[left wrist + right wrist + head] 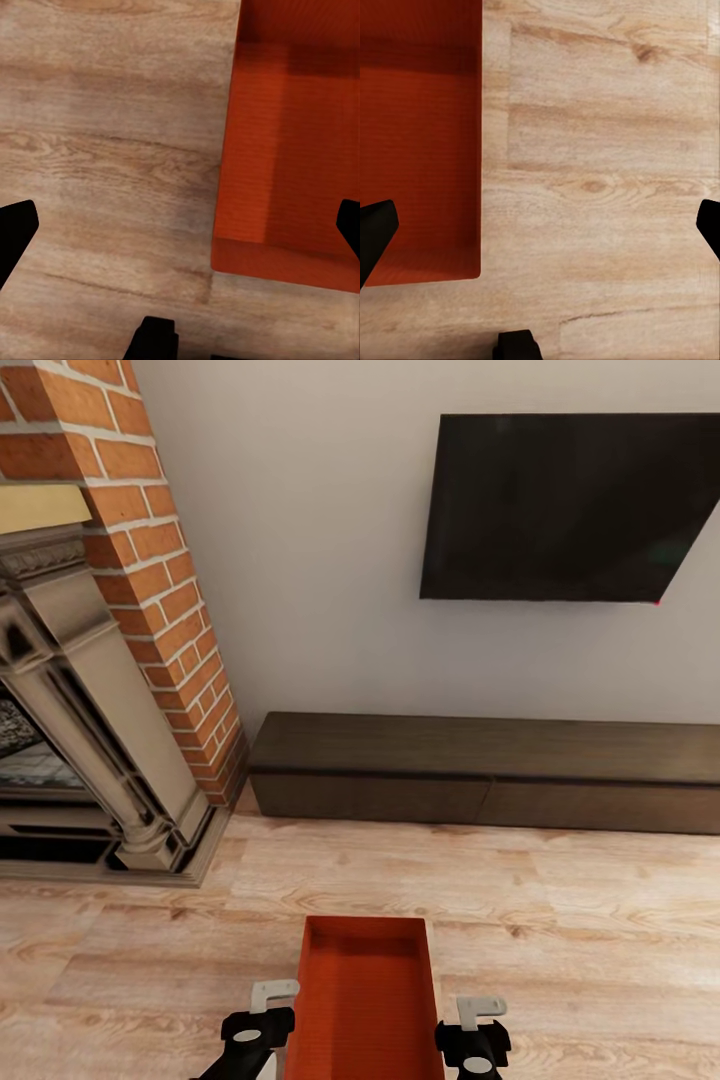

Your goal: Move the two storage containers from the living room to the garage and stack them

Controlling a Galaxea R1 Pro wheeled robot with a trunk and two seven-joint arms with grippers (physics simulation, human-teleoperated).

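Observation:
One orange-red storage container (365, 1000) lies on the light wood-plank floor, lengthwise, between my two arms. My left gripper (272, 996) hovers at its left long wall, open. My right gripper (481, 1010) hovers off its right long wall, open too. In the left wrist view the left gripper (180, 229) spans the container (292, 150) wall, one fingertip over bare planks and the other over the ribbed bottom. The right wrist view shows the same for the right gripper (540, 232) and the container (420, 150). The second container is out of view.
This is the living room. A long low dark-wood bench (480, 770) runs along the white wall ahead, under a black TV (570, 510). The red-brick fireplace (165, 580) with its stone surround (90, 710) stands at the left. Wood floor (600, 940) stretches to the right.

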